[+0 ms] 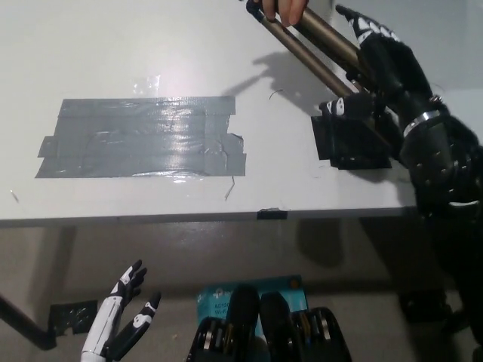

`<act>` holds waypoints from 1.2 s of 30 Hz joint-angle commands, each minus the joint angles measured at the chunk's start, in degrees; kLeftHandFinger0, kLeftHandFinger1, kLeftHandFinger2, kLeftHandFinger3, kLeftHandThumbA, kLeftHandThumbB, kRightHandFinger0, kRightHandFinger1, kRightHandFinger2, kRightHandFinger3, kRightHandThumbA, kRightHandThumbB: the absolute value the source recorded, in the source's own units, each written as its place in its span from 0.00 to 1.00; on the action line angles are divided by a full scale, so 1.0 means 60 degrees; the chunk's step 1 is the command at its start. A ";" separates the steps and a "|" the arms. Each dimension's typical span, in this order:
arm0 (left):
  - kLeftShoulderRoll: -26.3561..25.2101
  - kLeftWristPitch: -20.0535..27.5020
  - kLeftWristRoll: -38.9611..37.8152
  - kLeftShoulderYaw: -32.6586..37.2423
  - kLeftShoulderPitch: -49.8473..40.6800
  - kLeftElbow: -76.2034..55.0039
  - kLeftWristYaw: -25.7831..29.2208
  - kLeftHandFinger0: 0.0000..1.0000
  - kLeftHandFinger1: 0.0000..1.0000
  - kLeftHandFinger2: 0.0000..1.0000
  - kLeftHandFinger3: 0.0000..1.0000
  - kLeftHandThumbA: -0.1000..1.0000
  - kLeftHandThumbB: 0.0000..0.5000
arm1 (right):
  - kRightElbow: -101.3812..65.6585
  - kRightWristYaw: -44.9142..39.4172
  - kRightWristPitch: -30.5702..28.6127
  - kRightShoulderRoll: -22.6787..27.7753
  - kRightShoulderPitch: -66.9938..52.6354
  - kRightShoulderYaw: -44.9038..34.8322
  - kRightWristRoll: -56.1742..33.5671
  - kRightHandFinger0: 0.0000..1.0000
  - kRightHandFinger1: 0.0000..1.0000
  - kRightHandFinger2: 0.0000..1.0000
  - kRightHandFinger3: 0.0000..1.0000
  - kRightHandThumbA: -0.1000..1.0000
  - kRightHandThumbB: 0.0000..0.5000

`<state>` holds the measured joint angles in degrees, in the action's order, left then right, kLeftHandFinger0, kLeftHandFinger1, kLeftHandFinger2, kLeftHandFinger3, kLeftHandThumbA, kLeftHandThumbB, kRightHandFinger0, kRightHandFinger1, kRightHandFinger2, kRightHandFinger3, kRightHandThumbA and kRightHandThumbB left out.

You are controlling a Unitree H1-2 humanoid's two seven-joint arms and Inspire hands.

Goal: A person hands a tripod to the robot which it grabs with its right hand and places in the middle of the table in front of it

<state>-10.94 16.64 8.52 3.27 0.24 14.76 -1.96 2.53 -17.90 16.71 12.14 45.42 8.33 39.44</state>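
A folded tripod (pixel 321 49) with bronze legs slants over the table's right side. A person's hand (pixel 283 9) holds its legs at the top edge of the head view. My black right hand (pixel 370 72) is wrapped around the lower legs, shut on the tripod. A patch of black tape lies flat on the white table (pixel 136 38). My white left hand (pixel 128 309) rests low at the lower left, below the table's front edge, fingers spread and holding nothing.
A wide patch of grey duct tape (pixel 139 137) covers the table's middle left. A small black tape mark (pixel 272 214) sits on the front edge. Below the table, a blue box (pixel 211 298) lies on the floor.
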 commanded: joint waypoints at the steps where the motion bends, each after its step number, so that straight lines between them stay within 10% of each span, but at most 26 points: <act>1: -0.0118 0.0144 0.0001 -0.0027 0.0061 -0.0297 -0.0060 1.00 1.00 1.00 1.00 0.64 0.43 | -0.0852 -0.0814 0.0239 0.0242 0.0824 -0.0194 -0.1183 1.00 1.00 1.00 1.00 1.00 1.00; 30: -0.0113 0.0212 0.0158 0.0023 0.0109 -0.0351 -0.0019 1.00 1.00 1.00 1.00 0.62 0.44 | 0.5830 0.1566 -0.0013 0.0196 0.2720 0.1178 -0.0062 1.00 1.00 1.00 1.00 0.99 1.00; 33: -0.0096 0.0291 0.0101 0.0045 0.0132 -0.0312 -0.0063 1.00 1.00 1.00 1.00 0.61 0.43 | 0.6430 0.3190 -0.0955 -0.0127 0.2985 0.0690 -0.0468 1.00 1.00 1.00 1.00 0.68 0.95; 35: -0.0067 0.0270 0.0117 0.0068 0.0156 -0.0301 -0.0063 1.00 1.00 1.00 1.00 0.61 0.44 | 0.6681 0.4045 -0.1450 -0.0276 0.3063 0.0413 -0.0660 0.52 0.57 0.71 0.94 0.39 0.85; 36: -0.0075 0.0251 0.0133 0.0074 0.0162 -0.0340 -0.0069 1.00 1.00 1.00 1.00 0.61 0.45 | 0.6849 0.5128 -0.2014 -0.0331 0.3085 0.0618 -0.0264 0.09 0.20 0.34 0.40 0.02 0.57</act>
<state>-10.93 16.62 8.79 3.31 0.29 14.69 -1.98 40.55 -9.33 17.35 12.08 57.35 14.19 38.33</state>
